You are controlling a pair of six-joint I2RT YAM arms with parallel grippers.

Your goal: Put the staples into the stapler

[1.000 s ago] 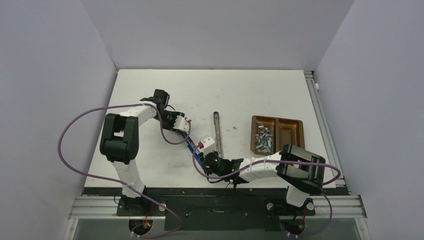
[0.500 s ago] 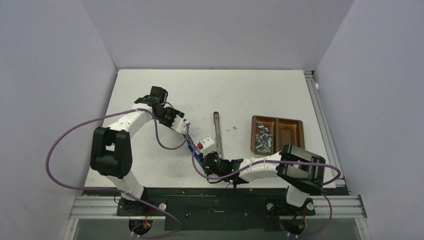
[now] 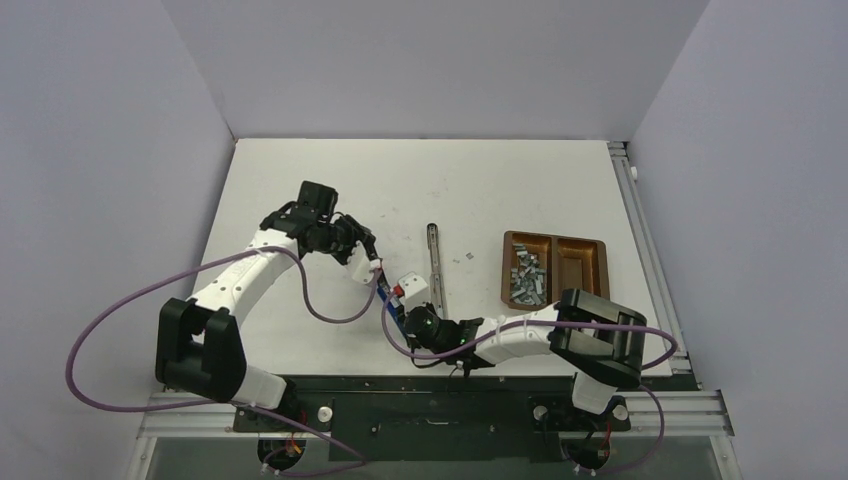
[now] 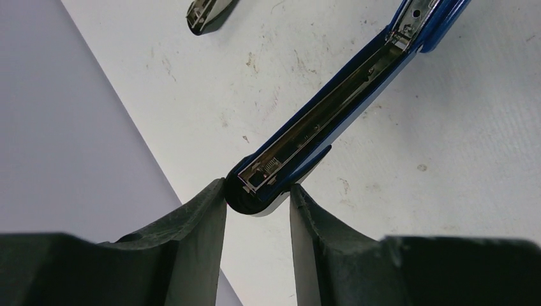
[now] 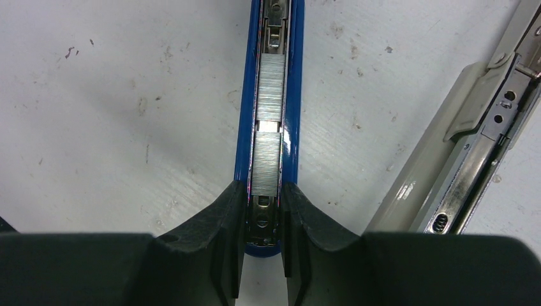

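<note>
The blue stapler [image 3: 383, 290] is open between my two grippers. My left gripper [image 3: 371, 266] holds its far end; in the left wrist view both fingers press the rounded tip [image 4: 255, 188], left gripper [image 4: 257, 191]. My right gripper [image 3: 402, 306] is shut on the near end, right gripper [image 5: 263, 191]. Two silver staple strips [image 5: 268, 127] lie end to end in the stapler's channel [image 5: 293, 95]. A loose pile of staples [image 3: 527, 278] sits in the left half of the brown tray [image 3: 580, 262].
A long grey metal stapler arm [image 3: 435, 268] lies just right of the blue stapler, also in the right wrist view [image 5: 472, 146] but left of it in the left wrist view [image 4: 207, 9]. A small loose staple piece [image 3: 468, 257] lies beside it.
My left arm's elbow has swung down and to the left, and its gripper has lifted the stapler's far end. The right arm and the stapler's near end have stayed put.
</note>
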